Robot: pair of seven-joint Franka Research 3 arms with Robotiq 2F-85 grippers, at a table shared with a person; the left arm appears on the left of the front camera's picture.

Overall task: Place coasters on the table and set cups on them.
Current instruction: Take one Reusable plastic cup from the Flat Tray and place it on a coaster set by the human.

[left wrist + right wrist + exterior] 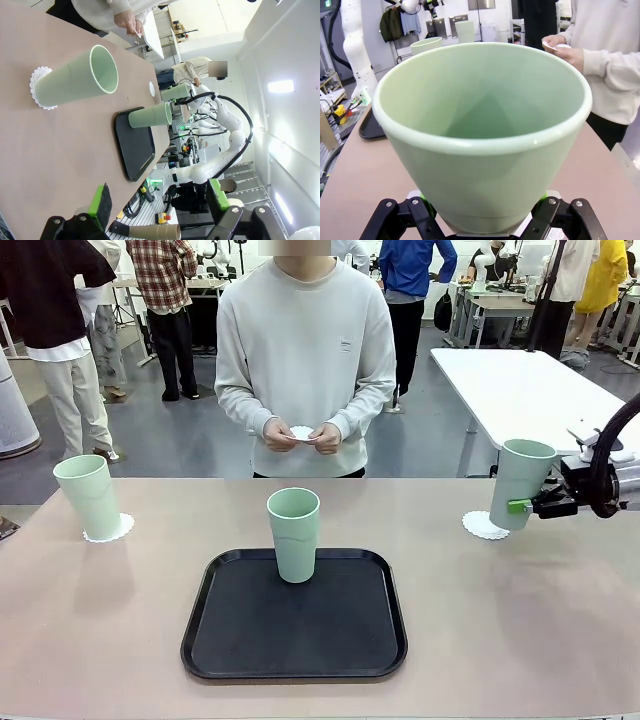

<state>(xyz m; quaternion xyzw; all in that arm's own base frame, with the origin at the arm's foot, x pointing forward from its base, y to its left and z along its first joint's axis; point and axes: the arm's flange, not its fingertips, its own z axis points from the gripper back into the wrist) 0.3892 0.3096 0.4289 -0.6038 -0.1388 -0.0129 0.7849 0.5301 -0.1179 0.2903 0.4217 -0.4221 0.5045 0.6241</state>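
Observation:
A mint-green cup [88, 495] stands on a white coaster [108, 530] at the table's [120, 640] far left; the left wrist view has the same cup [75, 80] on its coaster [37, 87]. A second cup [294, 533] stands on the black tray [300, 640]. My right gripper [520, 506] is shut on a third cup [520, 483], upright over the right edge of another coaster [485, 525]; I cannot tell whether it rests there. That cup [485, 135] fills the right wrist view. My left gripper [160, 197] is open, with nothing between its fingers. The person holds a coaster [302, 433] in both hands.
The person stands at the table's far edge behind the tray. A white table [520, 380] stands at the back right. The tabletop is bare between the tray and the cups at each side.

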